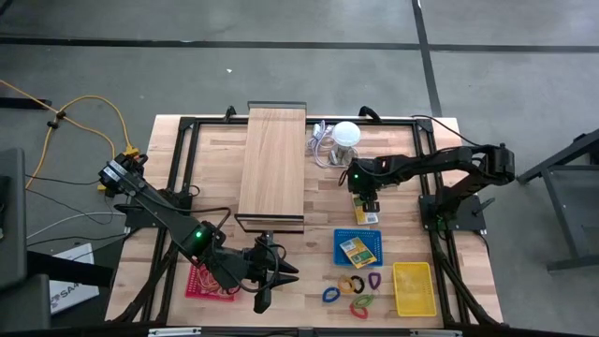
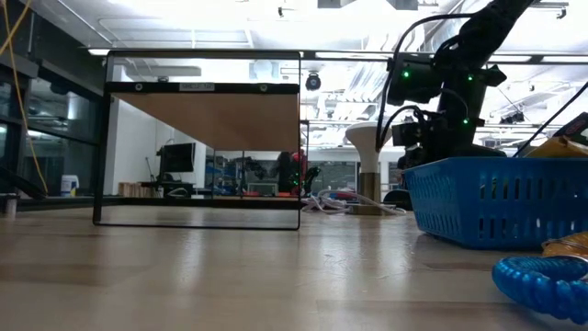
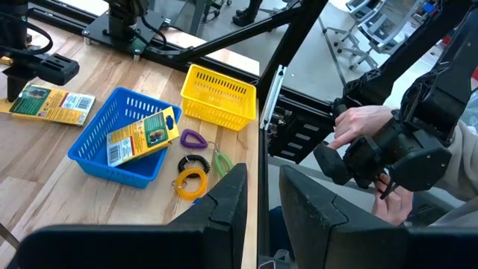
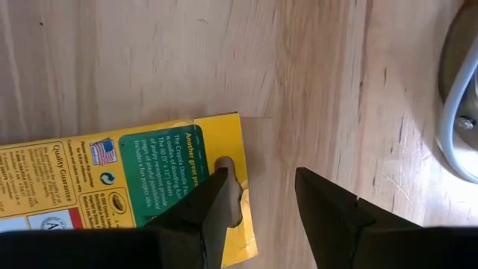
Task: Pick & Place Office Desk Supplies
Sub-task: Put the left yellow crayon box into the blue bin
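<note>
2 yellow packs: 1 in blue basket (image 1: 358,248), 1 (image 4: 127,175) under right tool (image 4: 261,202), jaws open, empty; left tool (image 3: 258,209) part-open, empty; 6 clips

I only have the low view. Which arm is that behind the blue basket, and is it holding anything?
Observer: The right gripper, open, nothing gripped. One finger is over the corner of a yellow pack lying flat on the table.
Operator: Anything inside the blue basket?
Observer: A second yellow pack lies in the blue basket.
Operator: And the left arm?
Observer: The left gripper waits open near the table's front edge, beside a red basket.
</note>
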`<control>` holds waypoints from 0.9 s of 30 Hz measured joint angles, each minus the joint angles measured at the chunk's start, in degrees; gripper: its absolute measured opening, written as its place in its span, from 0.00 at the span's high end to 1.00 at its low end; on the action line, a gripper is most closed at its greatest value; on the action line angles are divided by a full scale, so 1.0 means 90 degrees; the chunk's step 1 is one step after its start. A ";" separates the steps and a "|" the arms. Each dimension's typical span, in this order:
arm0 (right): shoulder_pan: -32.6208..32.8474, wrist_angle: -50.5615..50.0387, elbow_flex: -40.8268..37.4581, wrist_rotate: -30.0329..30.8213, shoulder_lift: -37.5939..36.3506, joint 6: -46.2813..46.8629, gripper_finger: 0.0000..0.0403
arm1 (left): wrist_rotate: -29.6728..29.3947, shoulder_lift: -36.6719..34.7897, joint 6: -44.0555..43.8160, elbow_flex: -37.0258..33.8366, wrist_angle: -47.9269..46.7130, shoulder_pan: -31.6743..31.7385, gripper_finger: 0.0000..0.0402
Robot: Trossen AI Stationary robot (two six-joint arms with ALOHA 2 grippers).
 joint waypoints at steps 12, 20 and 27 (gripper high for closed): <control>0.0000 0.0058 0.0000 -0.0041 0.0054 0.0001 0.64 | 0.0000 0.0000 0.0000 -0.0002 0.0001 0.0000 0.81; -0.0039 0.0175 0.0024 -0.0131 0.0321 0.0026 0.64 | 0.0000 0.0000 0.0000 0.0000 0.0001 0.0000 0.81; -0.0039 0.0177 0.0021 -0.0188 0.0328 0.0023 0.68 | 0.0000 0.0001 0.0000 -0.0001 0.0001 0.0000 0.81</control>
